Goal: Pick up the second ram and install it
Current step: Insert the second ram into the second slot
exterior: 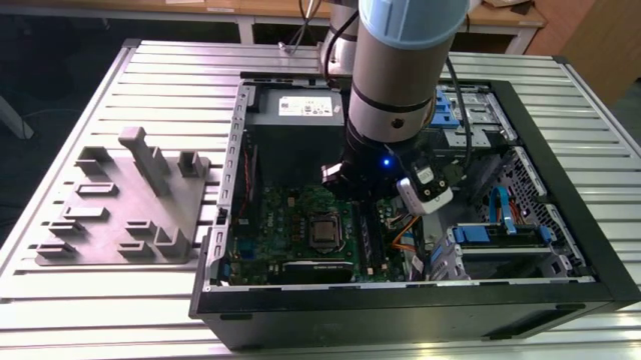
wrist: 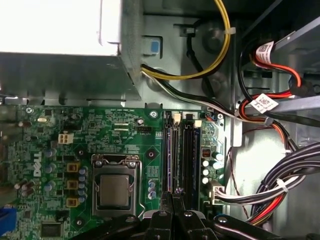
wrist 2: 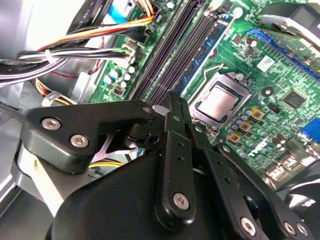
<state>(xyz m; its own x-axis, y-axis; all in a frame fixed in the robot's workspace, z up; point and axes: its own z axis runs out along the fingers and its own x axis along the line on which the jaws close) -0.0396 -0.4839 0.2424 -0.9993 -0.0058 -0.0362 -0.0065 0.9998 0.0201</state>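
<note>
My gripper (wrist 2: 172, 100) (wrist: 173, 197) is down inside the open computer case (exterior: 561, 247), with its two thin black fingers pressed together, shut. The fingertips sit right over one end of the long black memory slots (wrist: 177, 150) (wrist 2: 170, 55) (exterior: 368, 240) beside the processor socket (wrist: 114, 190). A narrow dark strip with a purplish sheen runs along the slot below the fingertips. I cannot tell whether it is the second ram or the slot itself. No stick juts out from between the fingers.
The grey power-supply box (exterior: 300, 105) (wrist: 60, 25) is at one end of the slots. Bundles of coloured cables (wrist: 280, 190) (wrist 2: 75, 50) hang close to them. Drive cages with blue clips (exterior: 501, 240) fill the exterior view's right. A grey holder (exterior: 120, 210) lies outside the case.
</note>
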